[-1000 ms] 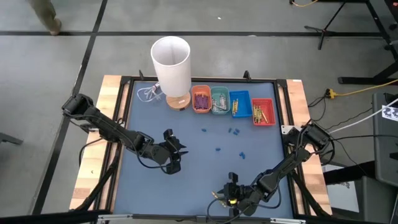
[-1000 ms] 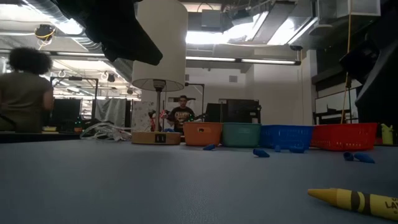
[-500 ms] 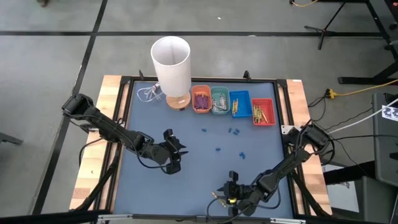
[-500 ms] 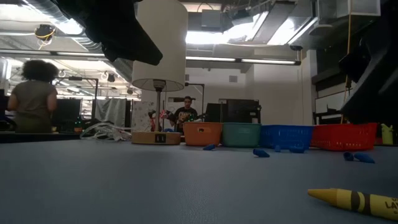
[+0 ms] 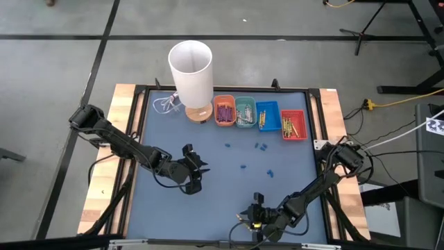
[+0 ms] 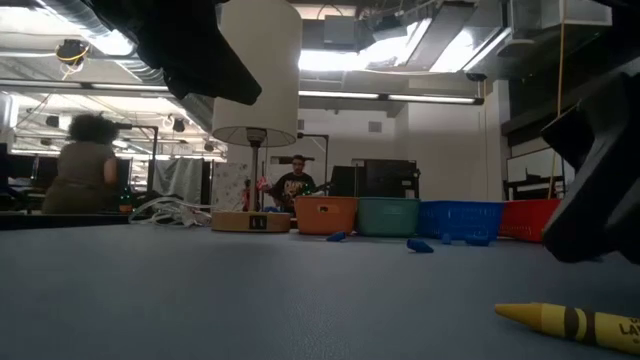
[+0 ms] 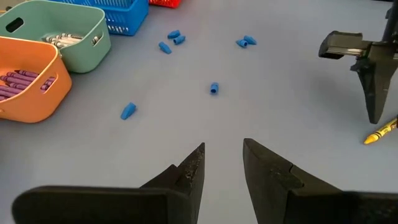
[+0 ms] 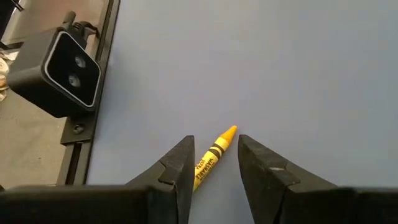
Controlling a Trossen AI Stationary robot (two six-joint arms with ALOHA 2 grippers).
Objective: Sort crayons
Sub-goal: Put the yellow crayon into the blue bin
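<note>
Right now my right gripper [image 8: 212,163] sits low at the near edge of the blue table [image 5: 208,160], fingers parted with a yellow crayon [image 8: 214,154] lying between them on the mat; I can't see the pads touching it, so nothing is gripped. That crayon is a slim stick with a bare yellow cone tip and a yellow paper wrapper carrying black bands and black lettering. From the low view it lies flat on the mat with its pointed end toward the middle of the table.

My left gripper [image 7: 222,167] hovers over the left-centre of the mat, fingers apart and empty.

Along the far edge I see four small trays in a row: an orange tray [image 5: 223,112] with purple crayons [image 7: 22,85], a green tray [image 5: 244,112] with pale ones, a blue tray [image 5: 267,116] with a yellow stick or two, and a red tray [image 5: 293,125] with yellowish ones. Small blue bits [image 5: 260,147] are scattered on the mat in front of the trays. A white lamp [image 5: 191,73] stands beside the orange tray.
</note>
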